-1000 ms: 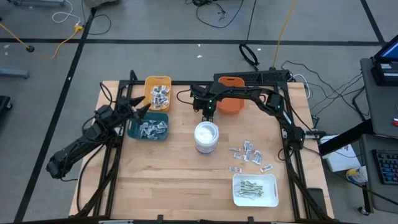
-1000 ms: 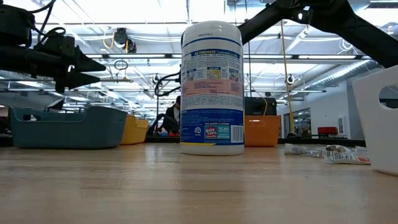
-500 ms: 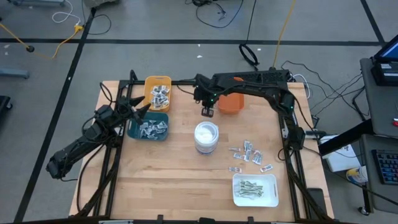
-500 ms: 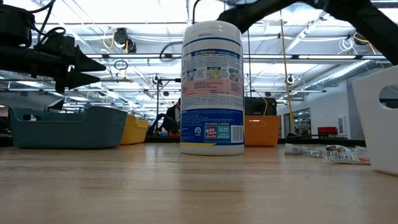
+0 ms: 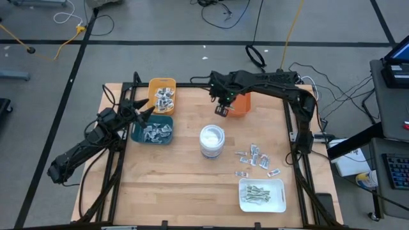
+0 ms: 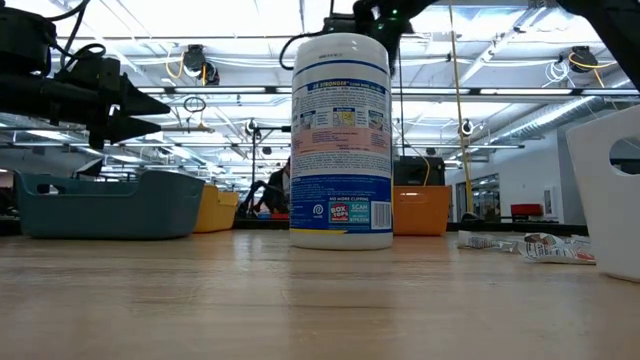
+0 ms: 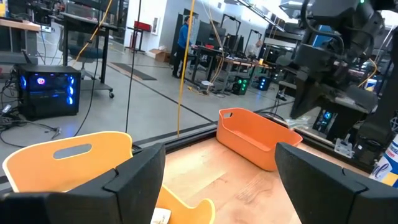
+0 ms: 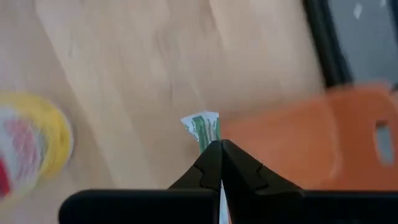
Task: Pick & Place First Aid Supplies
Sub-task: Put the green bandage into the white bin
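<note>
My right gripper point(image 5: 221, 110) hangs shut above the table beside the orange bin point(image 5: 239, 105), holding a small white-and-green packet point(image 8: 202, 127), one of the first aid supplies. More packets lie loose on the wood point(image 5: 255, 158) at the right, with others in the yellow bin point(image 5: 162, 94), the teal bin point(image 5: 153, 130) and the white tray point(image 5: 262, 194). My left gripper point(image 5: 146, 112) waits open and level above the teal bin's left edge, nothing between its fingers point(image 7: 134, 180). My right gripper pinches the packet by one end point(image 8: 211, 138) at the very tips of its two fingers, which slant steeply down from above. The packet is lifted clear of the table and sticks out past the fingertips, beside the orange bin's wall point(image 8: 292, 143).
A tall white wipes canister point(image 5: 212, 140) stands upright mid-table, just on the near side of my right gripper. The bins line the far edge and the tray sits at the near right corner. Bare wood lies at the near left.
My right gripper has risen from close behind the canister and drifted toward the table's right and far edge, up beside the orange bin, rolling a little. It has stayed shut, and the packet has gone up with it.
</note>
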Robot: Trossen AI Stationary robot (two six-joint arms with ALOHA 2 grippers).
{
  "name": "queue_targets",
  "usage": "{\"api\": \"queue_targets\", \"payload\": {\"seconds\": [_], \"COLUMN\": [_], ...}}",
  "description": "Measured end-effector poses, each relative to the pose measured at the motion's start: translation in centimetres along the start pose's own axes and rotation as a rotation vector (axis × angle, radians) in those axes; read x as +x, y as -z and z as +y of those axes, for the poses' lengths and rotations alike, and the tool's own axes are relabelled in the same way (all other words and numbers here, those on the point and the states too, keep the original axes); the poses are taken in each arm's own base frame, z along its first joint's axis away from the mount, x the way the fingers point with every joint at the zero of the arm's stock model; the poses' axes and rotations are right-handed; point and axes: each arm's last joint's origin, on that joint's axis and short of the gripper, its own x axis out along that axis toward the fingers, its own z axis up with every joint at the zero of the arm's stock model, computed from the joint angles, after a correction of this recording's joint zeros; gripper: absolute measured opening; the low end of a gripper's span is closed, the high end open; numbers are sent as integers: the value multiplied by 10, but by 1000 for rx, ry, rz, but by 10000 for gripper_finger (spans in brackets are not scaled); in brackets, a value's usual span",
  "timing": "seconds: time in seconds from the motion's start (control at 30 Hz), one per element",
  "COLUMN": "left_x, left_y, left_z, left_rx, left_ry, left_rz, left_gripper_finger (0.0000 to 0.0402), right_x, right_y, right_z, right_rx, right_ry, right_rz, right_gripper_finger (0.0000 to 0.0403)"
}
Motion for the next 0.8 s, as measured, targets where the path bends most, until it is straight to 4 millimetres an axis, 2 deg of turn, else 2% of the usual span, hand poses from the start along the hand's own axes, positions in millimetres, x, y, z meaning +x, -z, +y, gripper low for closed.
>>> {"api": "queue_targets", "payload": {"seconds": [0.13,0.37,0.6,0.7,0.8], "left_x": [0,0,0,0,0], "left_y": [0,0,0,0,0], "left_z": [0,0,0,0,0], "left_rx": [0,0,0,0,0], "left_ry": [0,0,0,0,-1], "left_rz": [0,0,0,0,0], "left_gripper_finger": [305,306,306,306,306], "right_x": [-2,-11,-26,-36,-46], "right_y": [23,85,150,169,181], "right_z": [3,22,52,67,89], "right_rx": [90,165,201,190,124], "right_ry": [-2,-6,-20,-38,-70], "right_rz": [93,152,168,148,125], "right_gripper_finger": [0,0,0,0,0]}}
